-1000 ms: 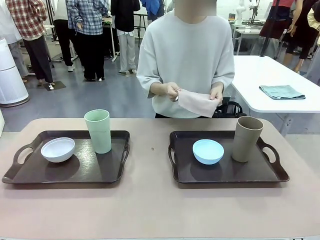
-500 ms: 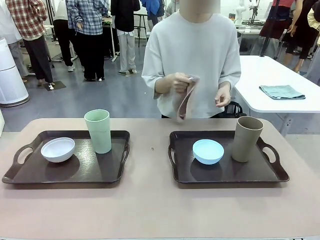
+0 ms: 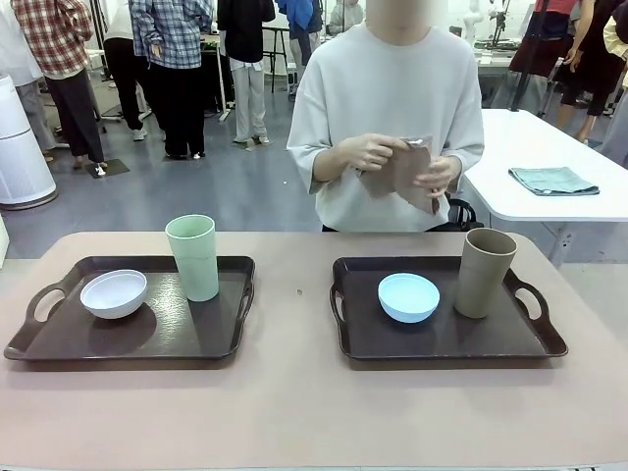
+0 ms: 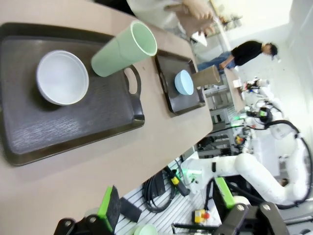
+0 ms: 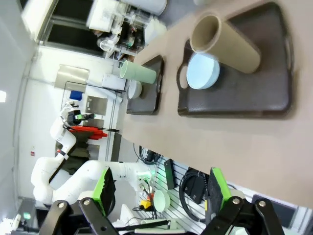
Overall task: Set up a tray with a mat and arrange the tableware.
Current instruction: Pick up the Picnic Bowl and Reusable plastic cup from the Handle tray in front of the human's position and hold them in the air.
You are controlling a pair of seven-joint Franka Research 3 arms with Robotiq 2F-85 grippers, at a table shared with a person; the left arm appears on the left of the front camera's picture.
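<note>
Left gripper (image 4: 165, 201): jaws wide and empty, well apart from the white bowl (image 4: 62, 77) and light green tumbler (image 4: 124, 49) on the left tray (image 4: 73, 132).
Right gripper (image 5: 160, 190): jaws wide and empty, well apart from the pale blue bowl (image 5: 202, 71) and tan tumbler (image 5: 226, 45) on the right tray (image 5: 244, 103).
Front view: the person's hands (image 3: 368, 152) hold the mat (image 3: 402, 175) beyond the table (image 3: 294, 412).

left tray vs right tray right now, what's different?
The left tray carries a white bowl; the right tray carries a pale blue bowl. The left tray has a light green tumbler; the right tray has a tan-brown tumbler. Shared: both are dark brown with handles, with the bowl left of an upright tumbler and no mat laid yet.
</note>
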